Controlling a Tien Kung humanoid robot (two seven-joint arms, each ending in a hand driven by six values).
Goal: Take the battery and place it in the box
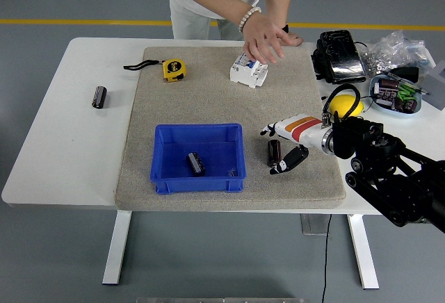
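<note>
My right arm [389,178] reaches in from the lower right corner across the white table [55,150], forearm angled toward the middle of the grey mat [222,101]. My right hand [292,140] lies low over the mat's right side, palm turned left, its white fingers [272,129] extended above and the thumb below, bracketing a dark battery [274,152] that lies on its side on the mat. The digits sit close on either side of it; whether they press on it I cannot tell.

Left of that, at the mat's near edge, sits the blue box [199,133], well apart from my hand, with a second dark battery [196,163] lying tilted on its floor.

Farther off, a third battery [99,96] lies on the bare table at left, off the mat. A yellow tape measure [174,69] rests at the mat's far left corner.

At the far side a person leans in, one hand [263,39] spread just above a white circuit breaker [249,71], the other planted on the table edge behind it.
</note>
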